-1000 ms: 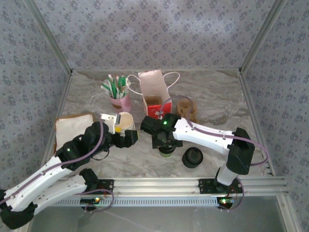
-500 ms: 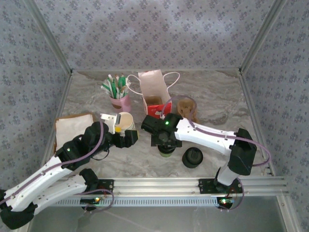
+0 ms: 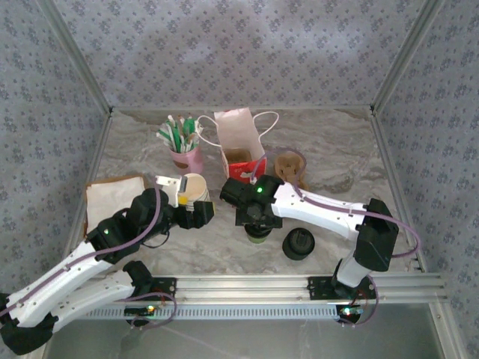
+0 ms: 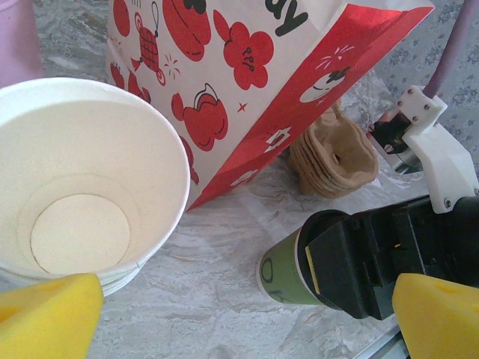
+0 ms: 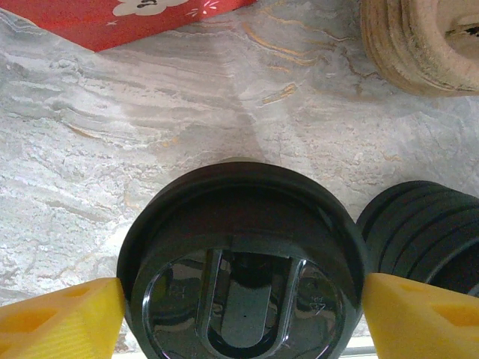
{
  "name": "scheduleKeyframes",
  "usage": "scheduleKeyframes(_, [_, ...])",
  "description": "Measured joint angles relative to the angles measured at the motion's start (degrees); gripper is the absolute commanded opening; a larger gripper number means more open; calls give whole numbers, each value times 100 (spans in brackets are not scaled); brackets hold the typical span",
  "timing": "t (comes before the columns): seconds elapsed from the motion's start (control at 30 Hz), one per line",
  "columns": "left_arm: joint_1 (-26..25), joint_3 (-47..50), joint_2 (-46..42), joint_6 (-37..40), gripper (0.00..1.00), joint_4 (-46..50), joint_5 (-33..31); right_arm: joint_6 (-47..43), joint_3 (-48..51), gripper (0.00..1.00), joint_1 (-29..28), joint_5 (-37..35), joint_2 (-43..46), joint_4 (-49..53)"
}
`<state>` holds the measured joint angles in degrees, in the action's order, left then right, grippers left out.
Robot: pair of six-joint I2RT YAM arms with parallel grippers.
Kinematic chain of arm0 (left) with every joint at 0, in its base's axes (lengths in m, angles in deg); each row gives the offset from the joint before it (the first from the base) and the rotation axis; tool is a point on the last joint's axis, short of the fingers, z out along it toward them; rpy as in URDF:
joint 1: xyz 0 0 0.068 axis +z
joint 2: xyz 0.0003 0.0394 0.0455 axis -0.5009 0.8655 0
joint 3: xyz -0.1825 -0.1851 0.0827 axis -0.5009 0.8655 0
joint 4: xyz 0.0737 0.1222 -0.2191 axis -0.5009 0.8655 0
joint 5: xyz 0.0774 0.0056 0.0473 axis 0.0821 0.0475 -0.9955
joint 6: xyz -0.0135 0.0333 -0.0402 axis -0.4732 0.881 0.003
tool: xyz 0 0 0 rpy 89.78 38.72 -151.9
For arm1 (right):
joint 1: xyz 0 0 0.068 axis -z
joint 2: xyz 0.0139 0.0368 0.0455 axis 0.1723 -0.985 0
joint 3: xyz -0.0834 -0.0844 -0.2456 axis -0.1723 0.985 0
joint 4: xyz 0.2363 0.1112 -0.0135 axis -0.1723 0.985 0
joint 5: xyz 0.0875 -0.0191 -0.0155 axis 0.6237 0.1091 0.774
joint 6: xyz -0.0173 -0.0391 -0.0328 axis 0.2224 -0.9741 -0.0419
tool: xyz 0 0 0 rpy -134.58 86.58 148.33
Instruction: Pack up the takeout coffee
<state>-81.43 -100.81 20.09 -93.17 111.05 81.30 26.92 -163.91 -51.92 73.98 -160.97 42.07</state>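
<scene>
The right gripper (image 3: 256, 221) sits down over the takeout coffee (image 3: 259, 234), covering its lid, with a green sliver of the cup's side showing beneath. Just to its right stands a stack of black lids (image 3: 298, 243). The left gripper (image 3: 200, 213) hangs beside the stack of white cups (image 3: 193, 186). Further back stand a red-and-white paper bag (image 3: 238, 142) and a pink pot of stirrers (image 3: 185, 149)
</scene>
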Motion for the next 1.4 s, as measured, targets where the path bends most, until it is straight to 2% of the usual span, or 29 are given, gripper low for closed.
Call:
scheduleKeyframes(0.4, [0,0,2,2,99,0,0,4,0,80,0,0,-50,0])
scheduleKeyframes(0.8, [28,0,50,44,99,0,2,37,0,67,-7,-26,-48,4])
scheduleKeyframes(1.0, [28,-125,79,68,100,90,-4,-59,0,65,-37,-63,-22,24])
scheduleKeyframes(1.2, [37,-1200,522,378,99,387,-96,-271,15,66,-94,-144,177,210])
scheduleKeyframes(1.4, [275,-3029,1749,927,99,772,-177,-568,177,66,-76,-197,857,306])
